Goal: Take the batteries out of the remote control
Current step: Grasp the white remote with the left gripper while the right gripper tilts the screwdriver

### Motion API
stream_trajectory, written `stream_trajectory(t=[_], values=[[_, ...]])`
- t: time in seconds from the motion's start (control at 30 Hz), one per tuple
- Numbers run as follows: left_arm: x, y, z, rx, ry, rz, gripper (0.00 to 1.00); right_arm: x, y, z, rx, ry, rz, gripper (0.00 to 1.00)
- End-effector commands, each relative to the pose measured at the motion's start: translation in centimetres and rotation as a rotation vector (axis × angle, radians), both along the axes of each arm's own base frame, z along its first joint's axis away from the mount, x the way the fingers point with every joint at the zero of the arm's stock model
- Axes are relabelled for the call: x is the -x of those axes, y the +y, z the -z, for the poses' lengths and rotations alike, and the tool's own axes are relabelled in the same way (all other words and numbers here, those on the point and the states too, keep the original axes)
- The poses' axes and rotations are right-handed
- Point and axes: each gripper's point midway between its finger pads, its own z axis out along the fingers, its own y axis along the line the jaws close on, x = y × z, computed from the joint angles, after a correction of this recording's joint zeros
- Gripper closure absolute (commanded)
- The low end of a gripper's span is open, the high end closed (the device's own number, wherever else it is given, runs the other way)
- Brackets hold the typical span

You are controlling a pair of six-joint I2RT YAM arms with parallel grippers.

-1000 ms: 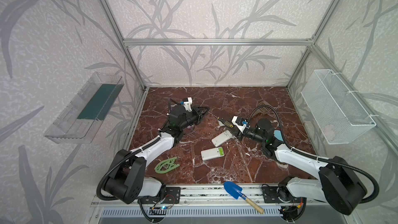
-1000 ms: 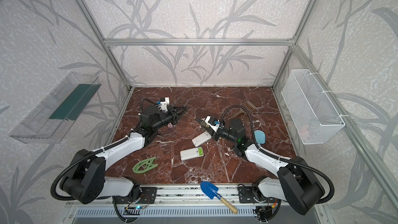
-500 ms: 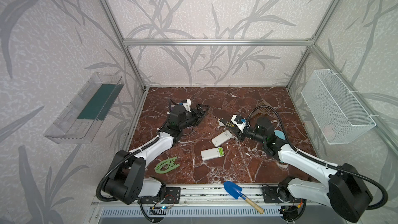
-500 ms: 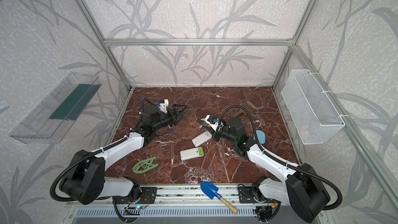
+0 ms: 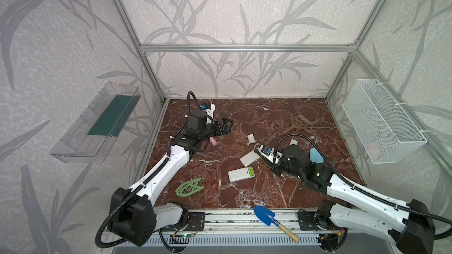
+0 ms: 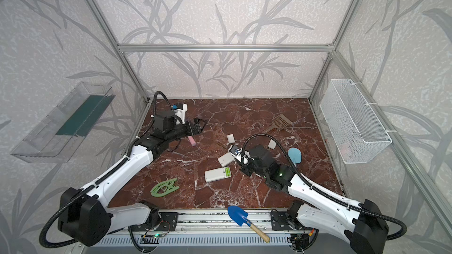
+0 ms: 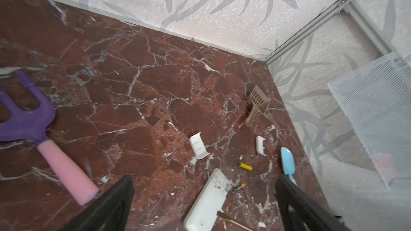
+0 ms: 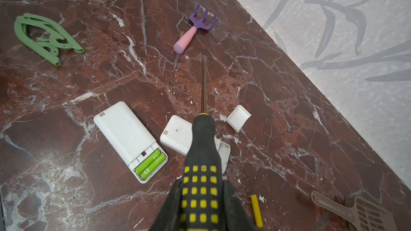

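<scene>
- R gripper (image 8: 202, 196) clamped on screwdriver (image 8: 202, 138); L gripper (image 7: 204, 187) wide open, empty, near rake (image 7: 66, 170).
- Green batteries (image 8: 151, 163) sit in open remote (image 8: 123, 127); yellow battery (image 8: 256, 210) loose on floor (image 8: 289, 130).
- Risk: nothing pins remote, so prying w/ screwdriver may skid it, or blade slips off; freed green batteries could roll away.

two batteries (image 8: 150, 163) lie in the front remote (image 5: 238, 174), the other remote (image 5: 249, 158) behind it.
</scene>
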Motion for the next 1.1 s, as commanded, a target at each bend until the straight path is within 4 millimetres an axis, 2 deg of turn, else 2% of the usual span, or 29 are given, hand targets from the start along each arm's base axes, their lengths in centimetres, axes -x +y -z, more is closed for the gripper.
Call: stream_trajectory(t=[0.0, 0.17, 0.23, 0.3, 0.37, 0.57, 0.77, 1.07], values=[[1.7, -0.3, 1.0, -0.215, -0.089, 0.168, 0.01, 0.5, -1.7, -0.5, 0.041, 0.077, 0.101, 1.00], [4.0, -1.0, 2.4, -0.399, -0.144, 0.353, 0.03, 2.2, -2.6, 0.1, 0.084, 0.198, 0.152, 1.00], [5.8, -1.4, 3.6, -0.539, -0.186, 0.484, 0.06, 2.9, -2.9, 0.5, 0.105, 0.239, 0.165, 1.00], [7.7, -1.4, 5.4, -0.722, -0.247, 0.622, 0.05, 3.8, -3.2, 1.1, 0.118, 0.288, 0.177, 1.00], [9.0, -1.5, 6.7, -0.795, -0.246, 0.720, 0.04, 4.5, -3.4, 1.4, 0.122, 0.322, 0.189, 1.00], [11.5, -2.7, 9.9, -0.825, -0.174, 0.928, 0.05, 6.2, -4.0, 2.0, 0.168, 0.377, 0.234, 1.00], [14.0, -3.4, 13.5, -0.887, -0.081, 1.086, 0.07, 7.6, -3.3, 2.7, 0.222, 0.428, 0.235, 1.00], [15.1, -4.4, 16.4, -0.920, -0.033, 1.189, 0.08, 8.4, -2.7, 2.8, 0.174, 0.444, 0.246, 1.00]])
